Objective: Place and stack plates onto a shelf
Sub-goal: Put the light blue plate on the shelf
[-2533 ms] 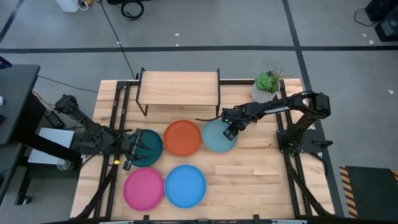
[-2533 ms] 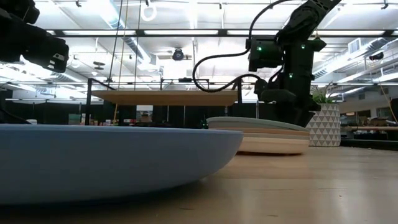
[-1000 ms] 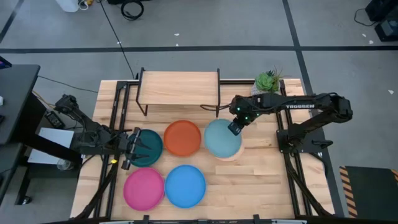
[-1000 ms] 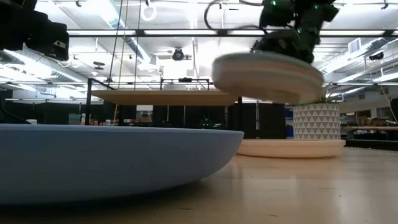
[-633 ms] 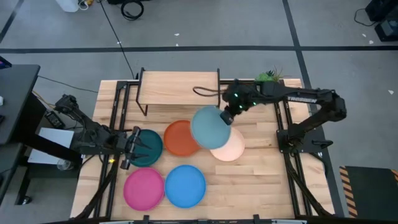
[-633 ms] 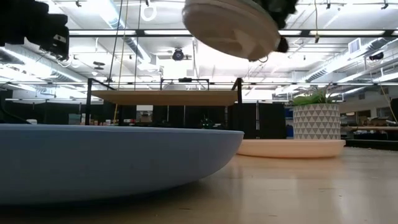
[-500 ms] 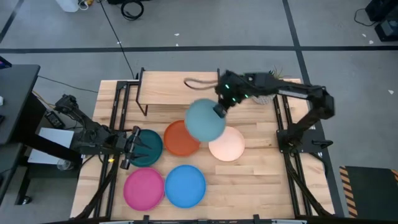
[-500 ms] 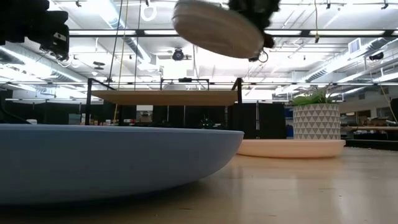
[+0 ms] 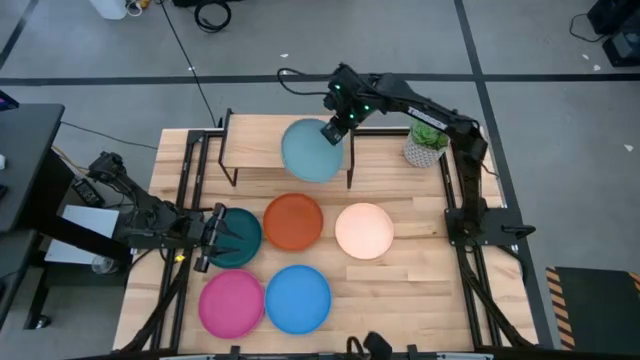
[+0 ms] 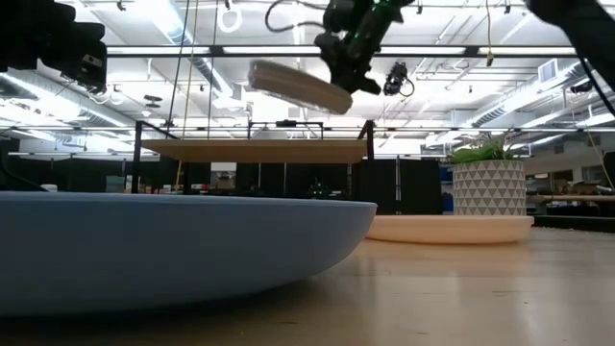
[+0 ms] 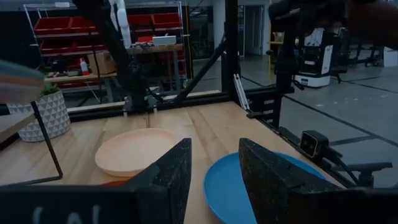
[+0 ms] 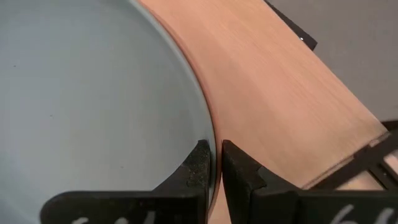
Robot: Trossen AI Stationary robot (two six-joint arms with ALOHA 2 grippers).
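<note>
The right gripper (image 9: pixel 333 128) pinches the rim of the pale teal plate (image 9: pixel 312 150), one finger above the rim and one below, as the right wrist view shows. It holds the plate tilted in the air above the right half of the shelf (image 9: pixel 255 142), not touching the board. Below the shelf, on the table (image 9: pixel 420 270), lie the orange plate (image 9: pixel 293 222) and, just to its right, the cream plate (image 9: pixel 364 230); nearer the front edge sit the pink plate (image 9: pixel 230 305) and the blue plate (image 9: pixel 298 298). The left gripper (image 9: pixel 214 238) waits at the table's left side over the dark teal plate (image 9: pixel 240 238), its fingers apart and empty. A potted plant (image 9: pixel 428 140) stands right of the shelf. The writing "TROSSEN" can be read on the right arm.
</note>
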